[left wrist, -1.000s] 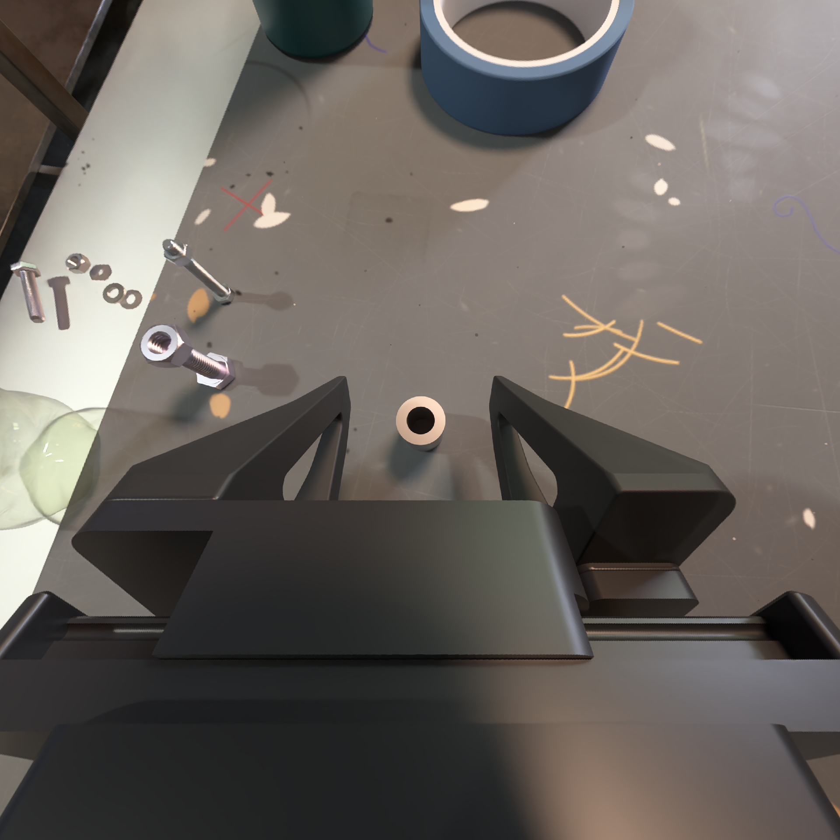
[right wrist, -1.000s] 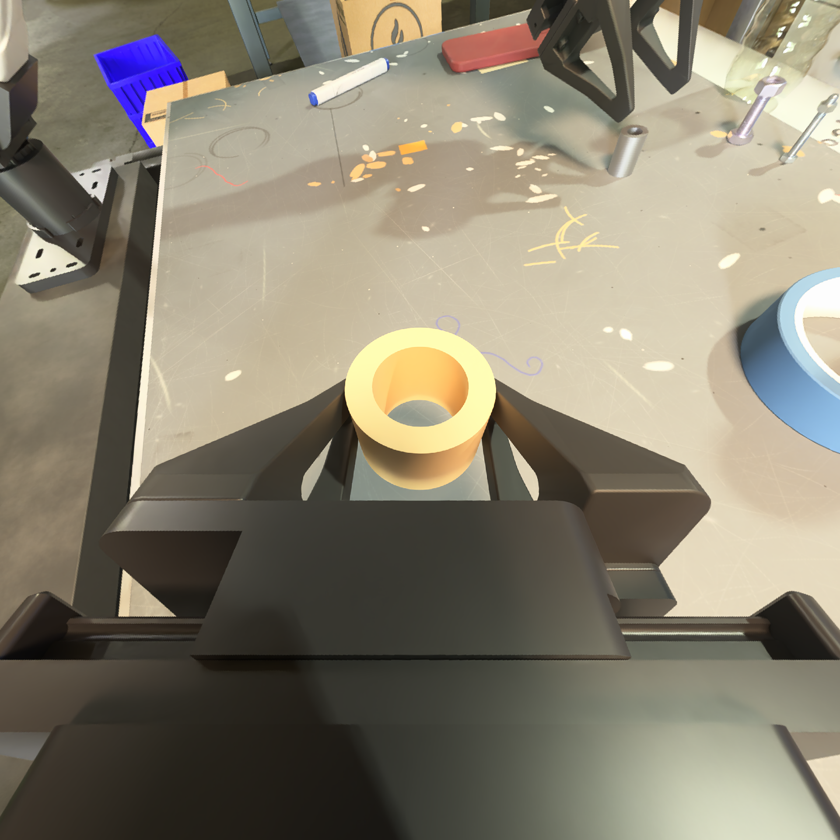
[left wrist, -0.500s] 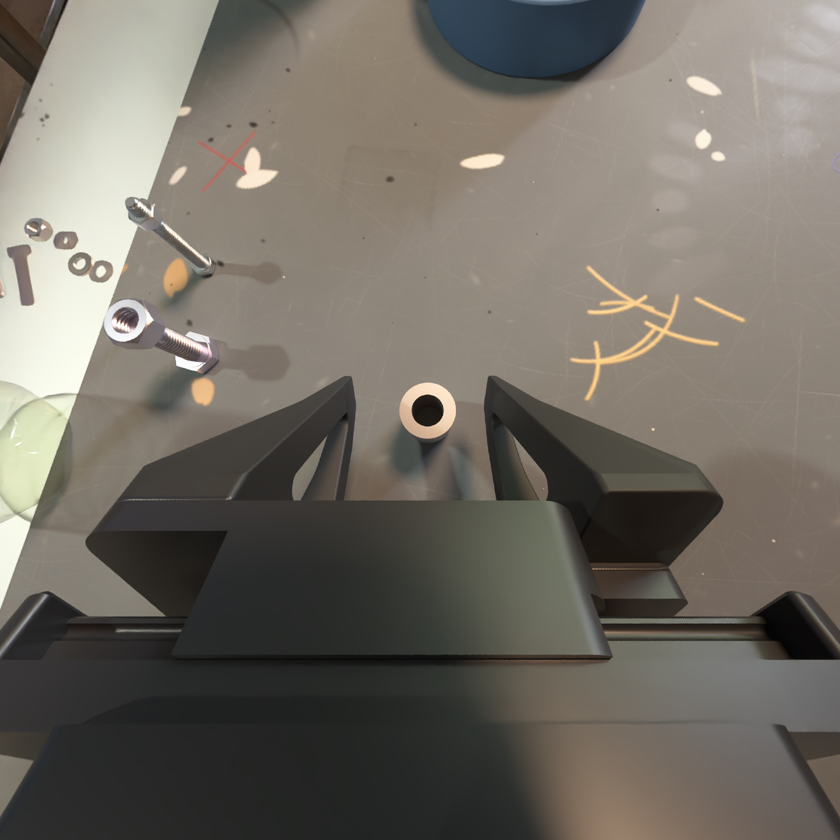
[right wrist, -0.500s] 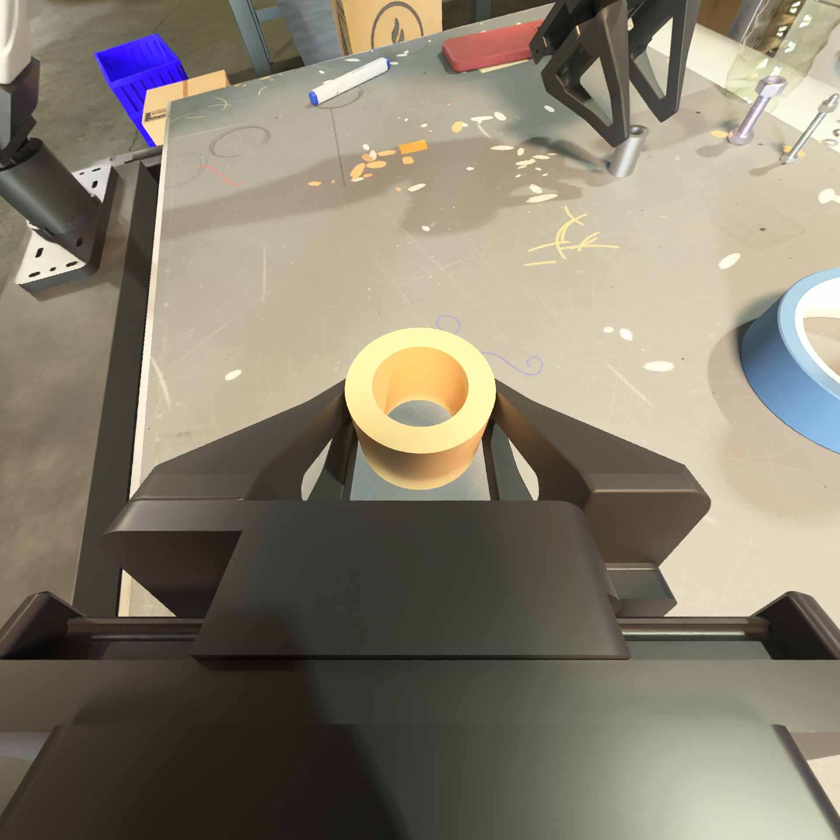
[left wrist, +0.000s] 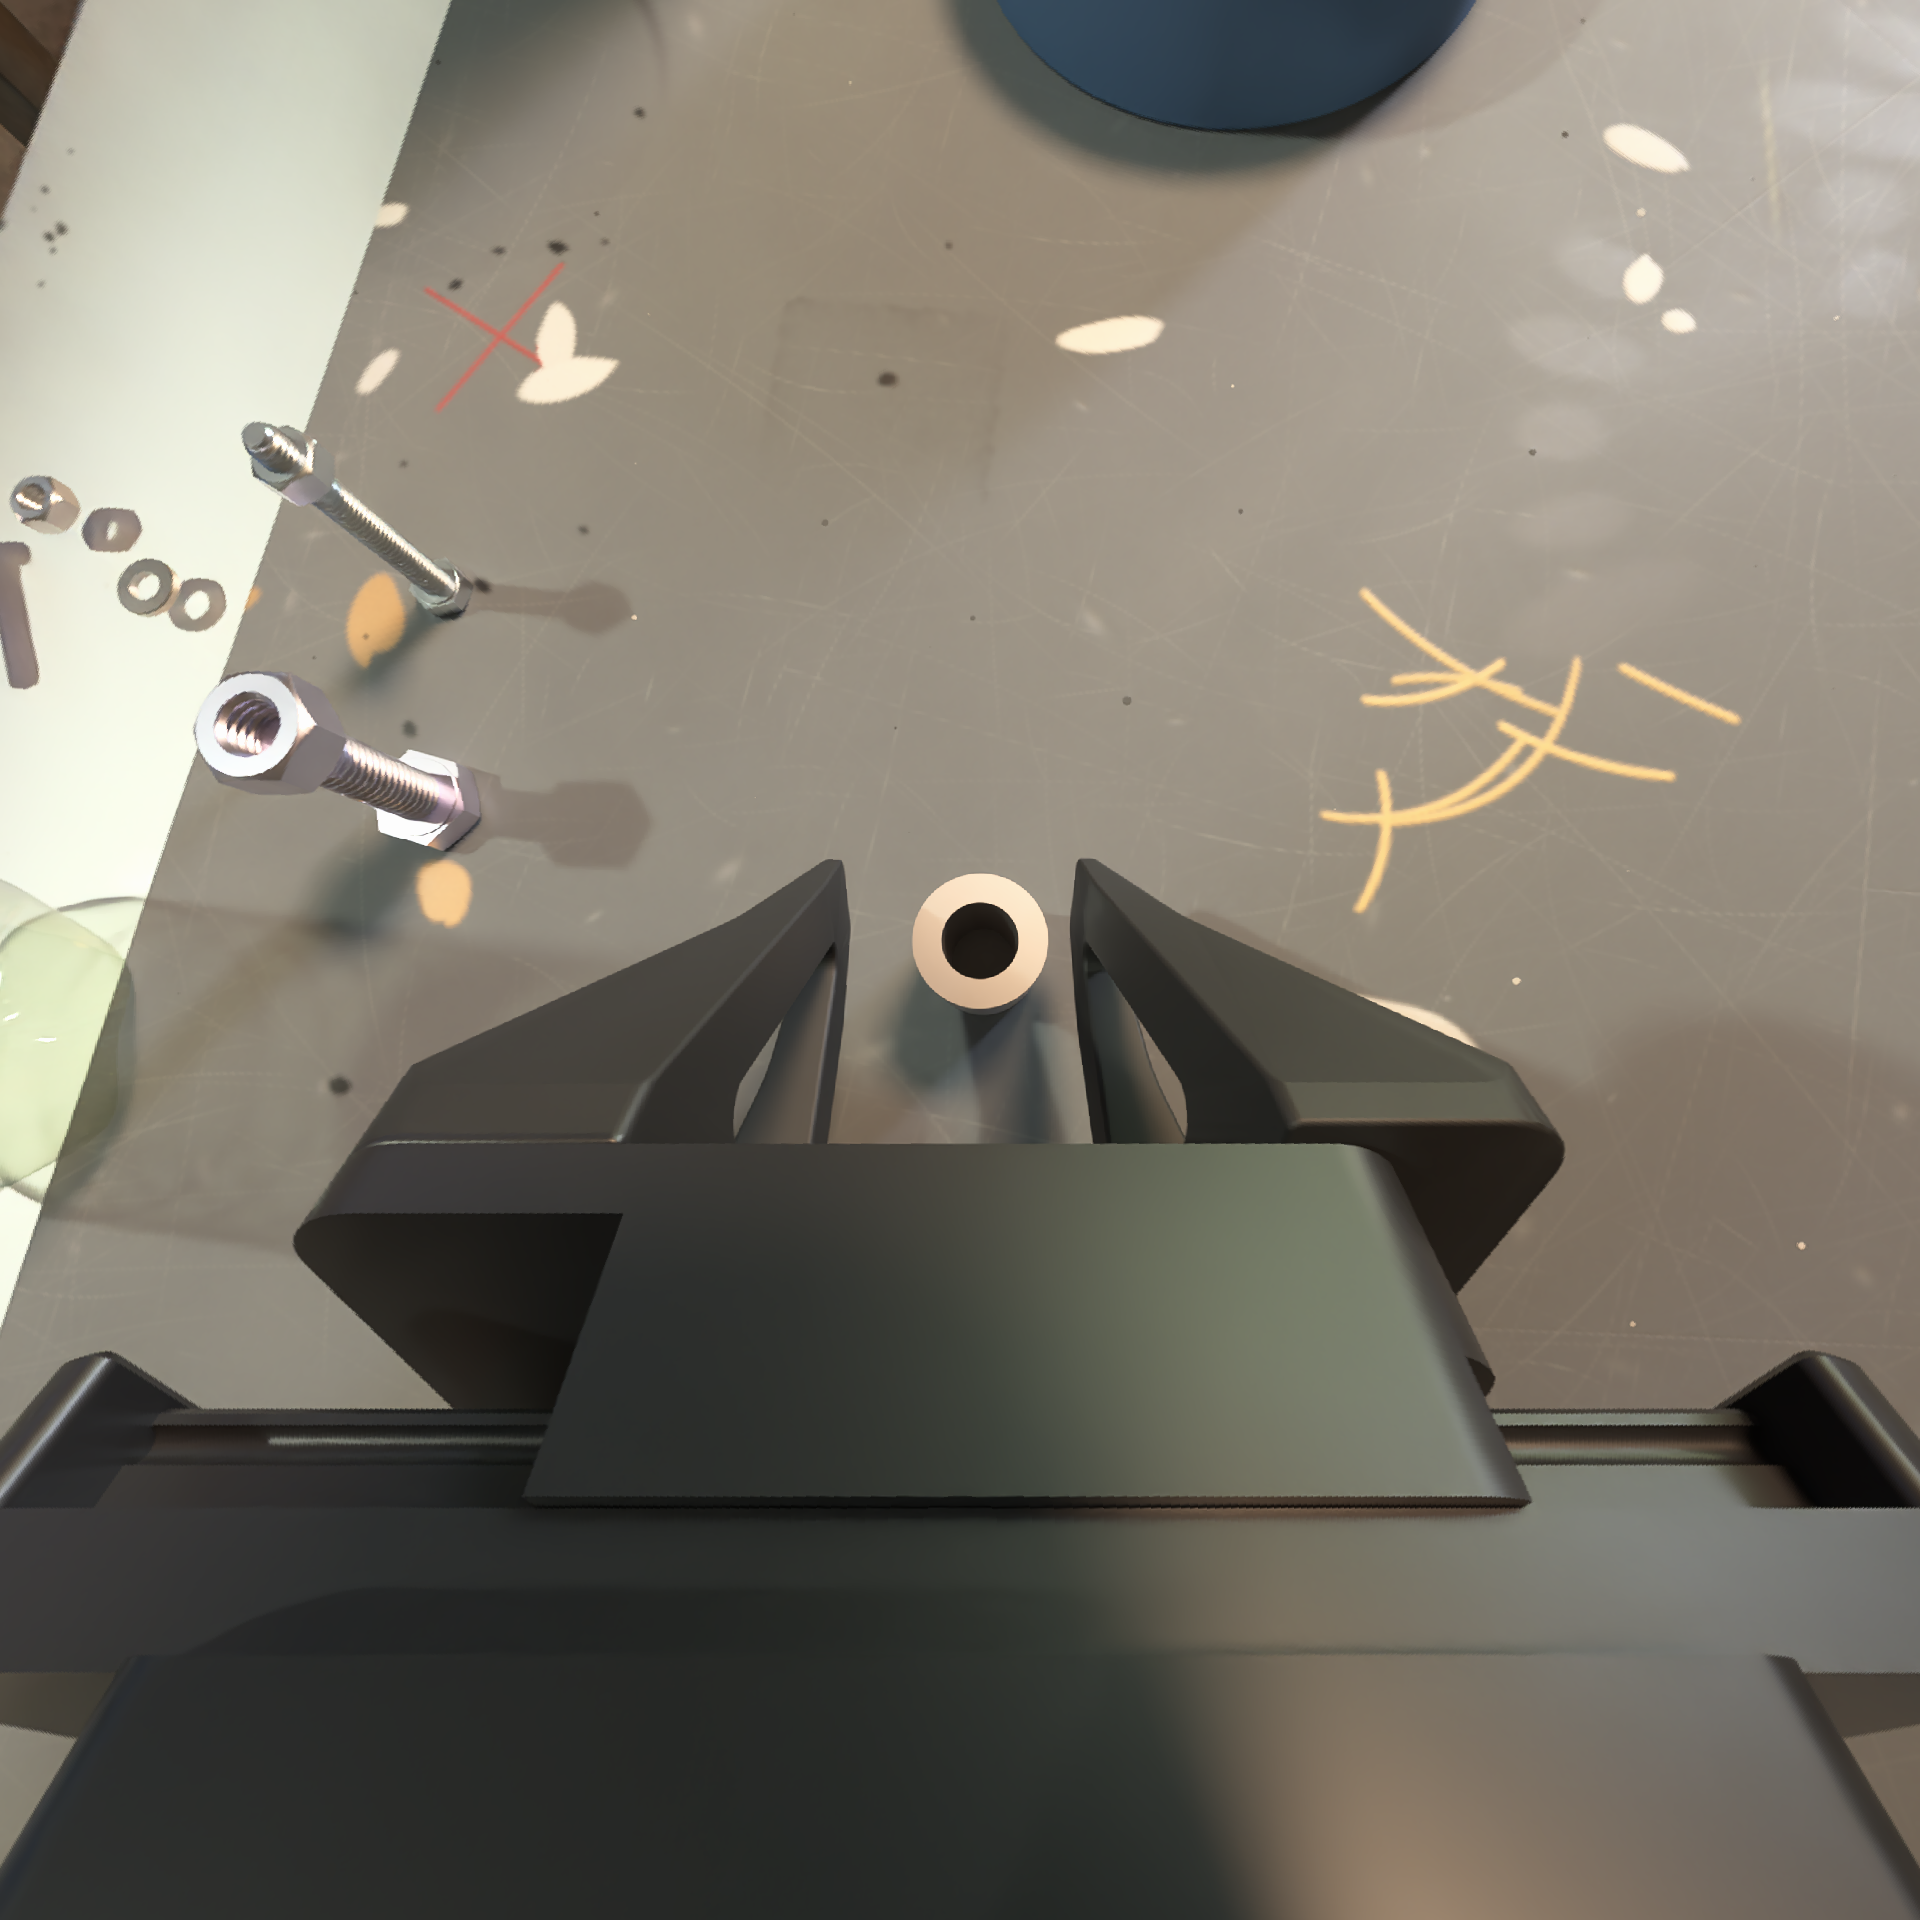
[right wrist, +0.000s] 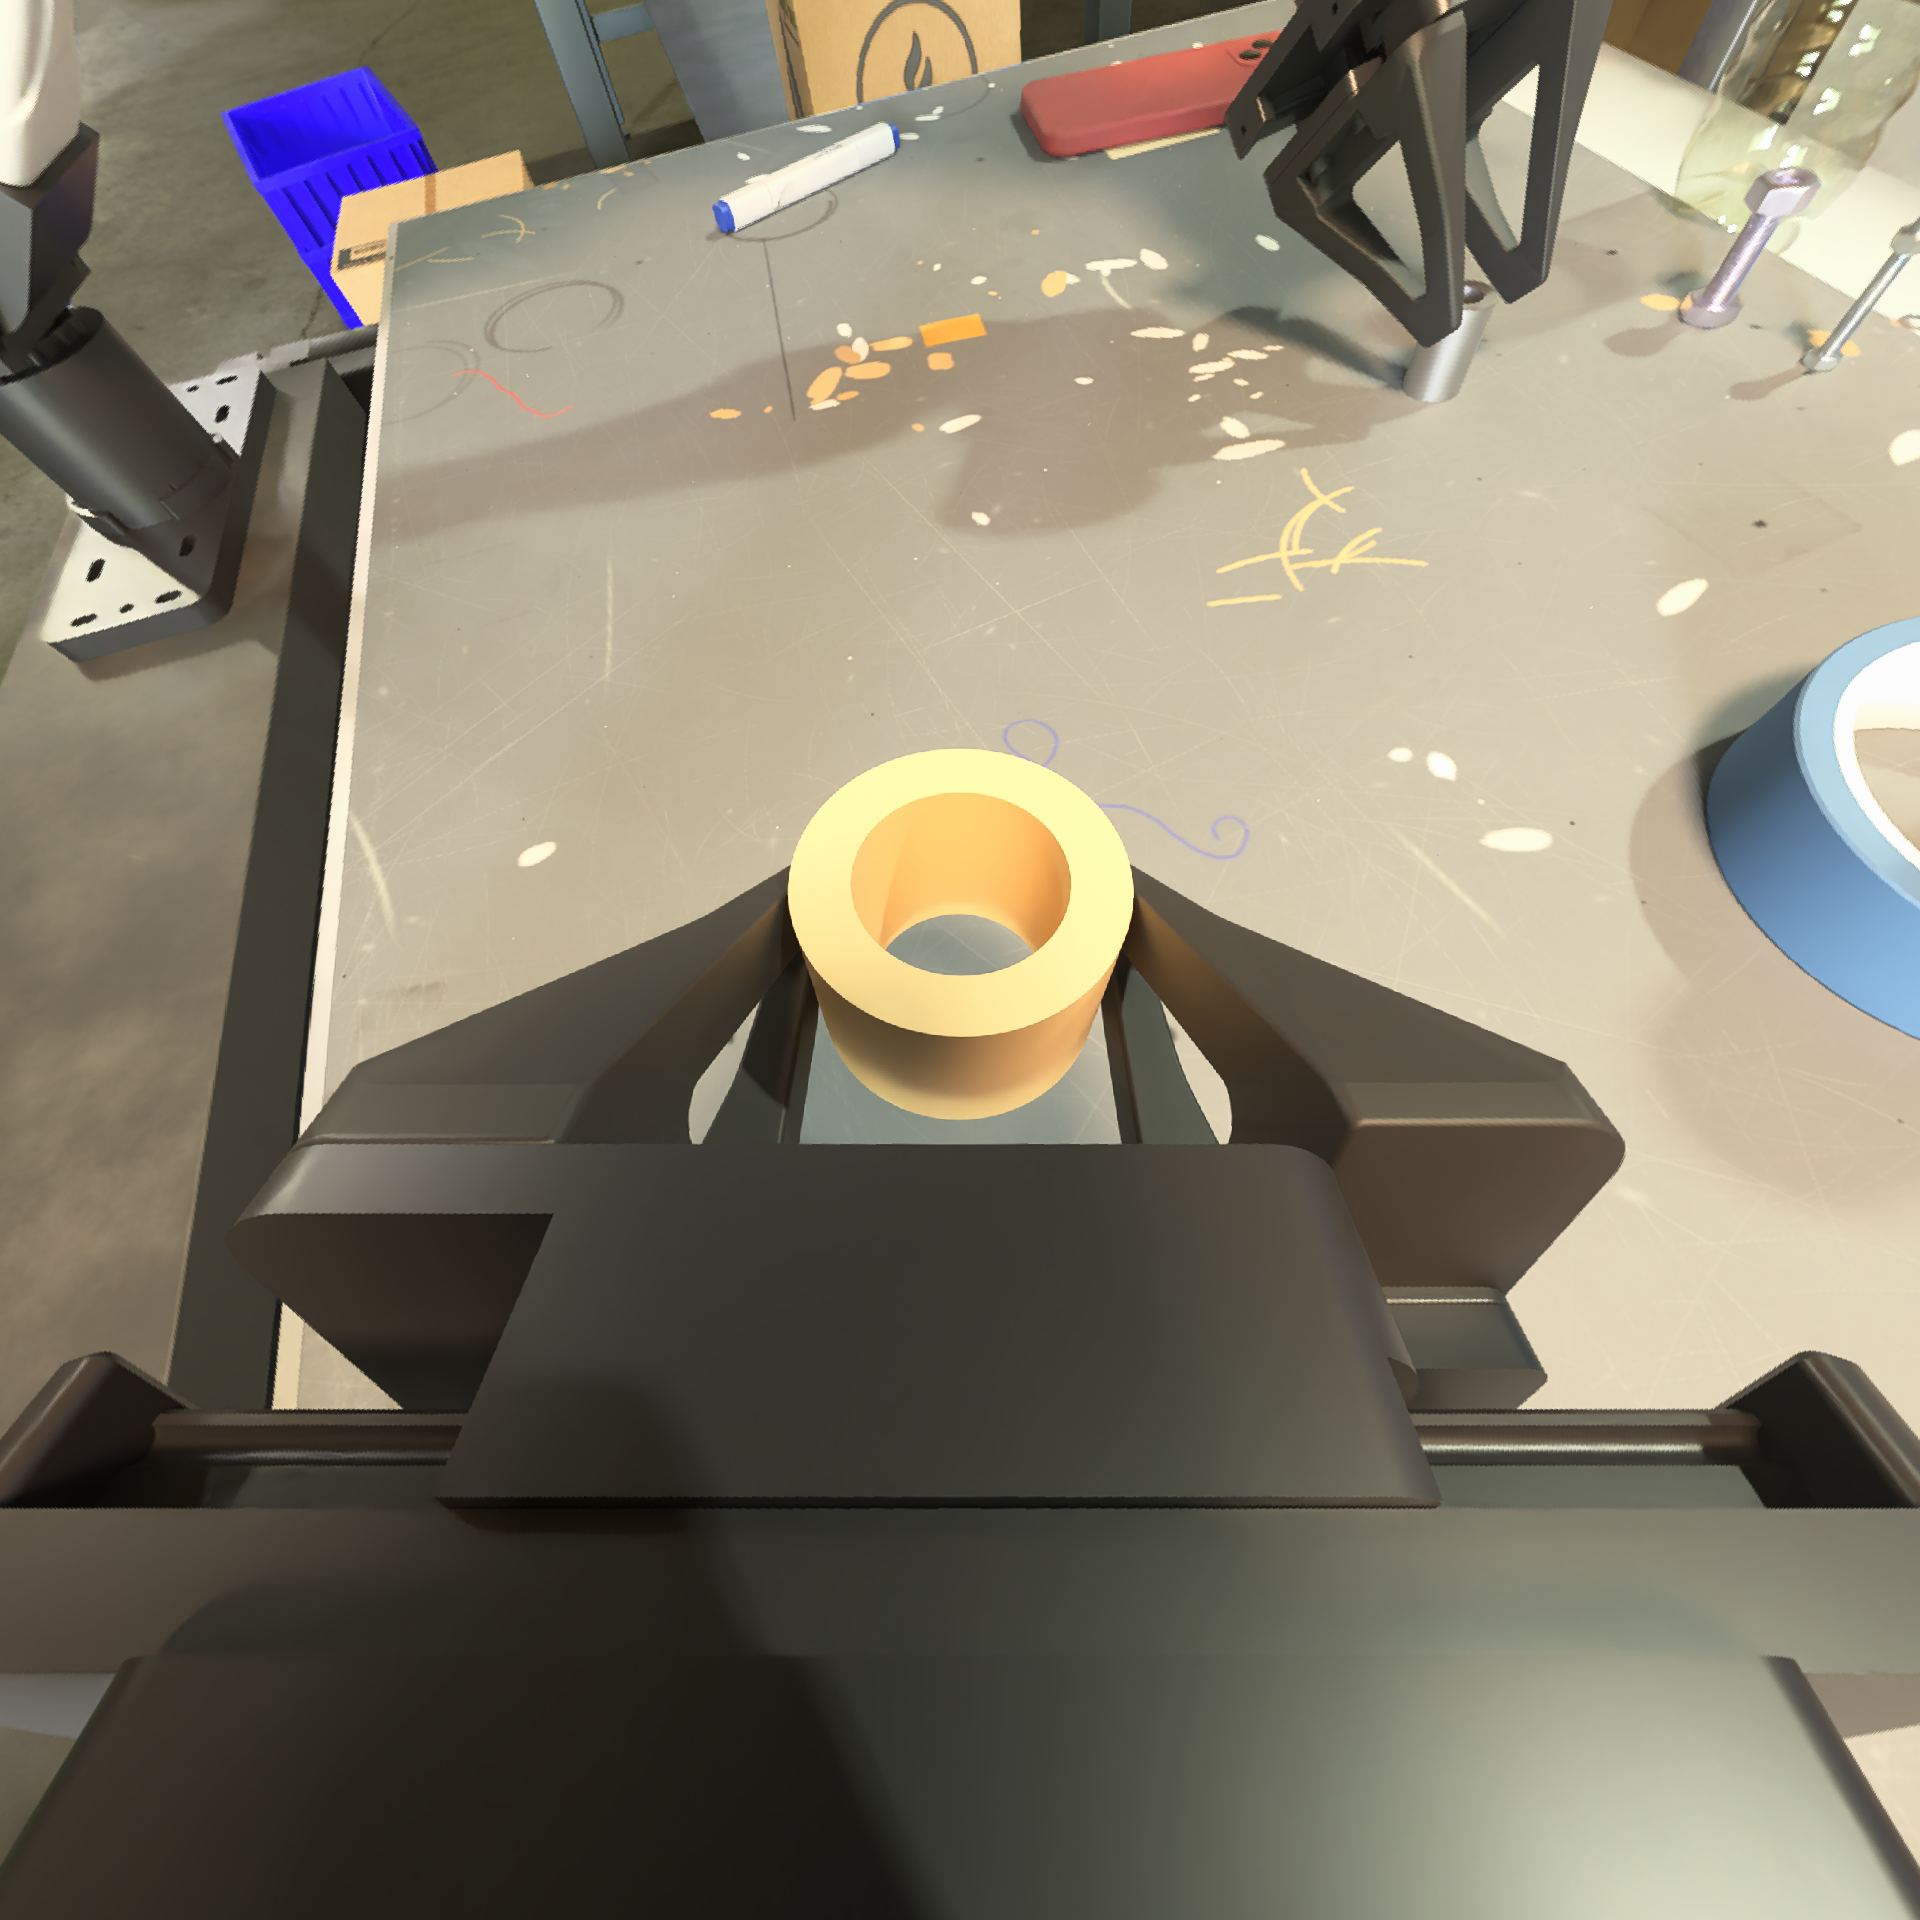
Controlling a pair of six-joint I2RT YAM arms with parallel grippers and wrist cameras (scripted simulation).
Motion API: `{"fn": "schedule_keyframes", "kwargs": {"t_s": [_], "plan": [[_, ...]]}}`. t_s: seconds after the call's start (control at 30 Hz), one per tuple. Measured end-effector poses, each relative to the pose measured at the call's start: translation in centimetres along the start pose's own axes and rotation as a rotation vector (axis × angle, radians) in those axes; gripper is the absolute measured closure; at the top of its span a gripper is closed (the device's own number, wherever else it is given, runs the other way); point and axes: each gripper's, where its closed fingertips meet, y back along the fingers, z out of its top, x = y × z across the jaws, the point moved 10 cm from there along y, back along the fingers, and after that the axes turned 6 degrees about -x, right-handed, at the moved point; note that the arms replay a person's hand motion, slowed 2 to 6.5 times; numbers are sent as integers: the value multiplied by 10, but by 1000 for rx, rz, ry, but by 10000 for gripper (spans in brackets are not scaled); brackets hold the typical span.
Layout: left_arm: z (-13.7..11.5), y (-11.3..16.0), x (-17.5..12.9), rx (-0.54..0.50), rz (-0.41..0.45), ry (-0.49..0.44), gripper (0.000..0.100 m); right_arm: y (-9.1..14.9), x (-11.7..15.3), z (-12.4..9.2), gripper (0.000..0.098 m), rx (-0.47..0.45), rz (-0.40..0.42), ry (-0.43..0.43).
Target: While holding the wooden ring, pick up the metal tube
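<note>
The metal tube (left wrist: 980, 943) stands upright on the grey table, seen end-on in the left wrist view. My left gripper (left wrist: 960, 904) is open, its fingers on either side of the tube with small gaps. In the right wrist view the tube (right wrist: 1442, 358) shows at the far right with the left gripper (right wrist: 1465, 286) straddling its top. My right gripper (right wrist: 961, 914) is shut on the pale wooden ring (right wrist: 961, 930), held above the table.
Two upright bolts (left wrist: 353, 520) (left wrist: 332, 764) stand left of the tube, with nuts and washers (left wrist: 156, 587) beyond. A blue tape roll (right wrist: 1839, 831) lies at the right. A marker (right wrist: 805, 177), red case (right wrist: 1132, 104) and glass bottle (right wrist: 1787, 94) sit at the far edge.
The left gripper has come down around the tube and its fingers have narrowed toward it. The right gripper and ring have not moved.
</note>
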Motion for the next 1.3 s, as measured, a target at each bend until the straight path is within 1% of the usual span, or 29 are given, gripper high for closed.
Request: {"fn": "schedule_keyframes", "kwargs": {"t_s": [0.27,0.3,0.33,0.37,0.6,0.77,0.9,1.03,1.3], "plan": [[-1,-3,-1,11,-4,0,724,0,0,0,533,-2,2,1],[-2,-4,-1,12,-4,0,741,0,0,1,533,-4,3,1],[-2,-4,-1,12,-4,2,780,0,0,1,533,-7,4,1],[-2,-4,-2,12,-2,3,789,0,0,1,533,-9,6,1],[-4,1,-10,9,31,61,789,0,0,2,533,-14,7,-1],[2,12,-24,-14,65,110,789,1,0,2,533,-15,6,1],[13,28,-39,-38,86,143,789,1,0,3,533,-16,1,4],[29,46,-60,-51,102,160,789,2,1,4,533,-18,-5,1],[72,74,-124,-83,104,167,789,2,0,3,533,-16,-10,-4]]}}
